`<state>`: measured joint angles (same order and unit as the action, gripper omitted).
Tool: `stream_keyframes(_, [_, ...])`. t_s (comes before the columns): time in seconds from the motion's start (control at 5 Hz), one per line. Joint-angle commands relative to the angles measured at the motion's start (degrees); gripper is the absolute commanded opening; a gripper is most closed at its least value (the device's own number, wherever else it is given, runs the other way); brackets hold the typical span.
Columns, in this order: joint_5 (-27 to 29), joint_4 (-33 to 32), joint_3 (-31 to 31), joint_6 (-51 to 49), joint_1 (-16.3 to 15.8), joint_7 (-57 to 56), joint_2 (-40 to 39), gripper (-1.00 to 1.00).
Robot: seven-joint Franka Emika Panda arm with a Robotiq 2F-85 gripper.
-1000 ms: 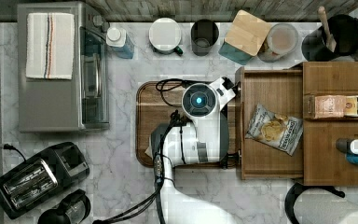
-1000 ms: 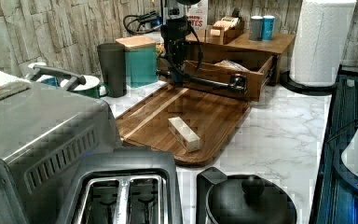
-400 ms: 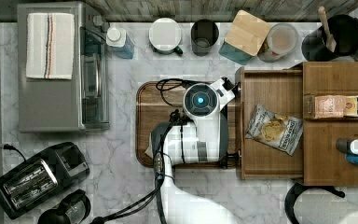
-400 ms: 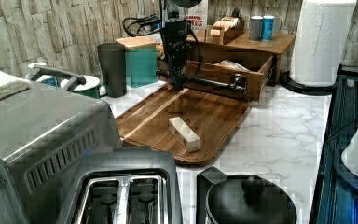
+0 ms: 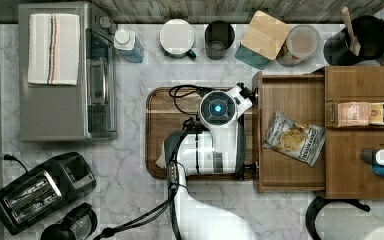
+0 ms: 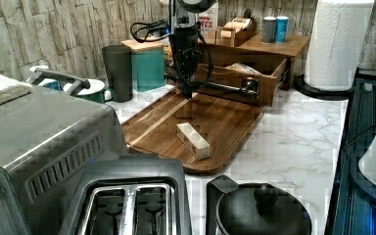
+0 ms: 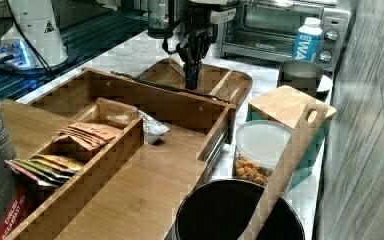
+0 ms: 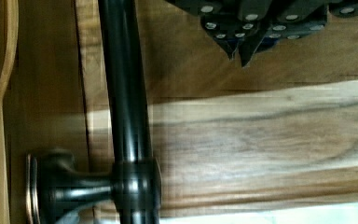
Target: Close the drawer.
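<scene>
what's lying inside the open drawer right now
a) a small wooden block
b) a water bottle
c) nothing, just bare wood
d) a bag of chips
d: in the top view a chip bag lies flat on the floor of the pulled-out drawer.

A kitchen: white marble worktop [image 5: 130, 125] with a silver toaster oven [image 5: 65, 75], black two-slot toaster [image 5: 35, 192] and white paper-towel roll [image 6: 340, 41].

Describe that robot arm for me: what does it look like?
The arm is glossy white with dark joints and a round cap glowing blue on top. Black cables loop beside it. Its gripper is black, with small pale screws along the fingers.
</scene>
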<state>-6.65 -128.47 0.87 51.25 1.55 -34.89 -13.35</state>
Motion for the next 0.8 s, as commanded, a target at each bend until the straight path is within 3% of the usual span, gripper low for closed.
stream_keyframes(0.2, [5.15,0.02,2.07,-5.31,7.97,-18.93,1.07,-1.0])
stream_keyframes(0.6, [5.01,6.28,6.06,-3.34,14.32,-30.01,-0.33,-1.0])
stream_keyframes(0.8, [2.6,10.51,7.02,-7.43,16.31,-30.27,0.77,-1.0])
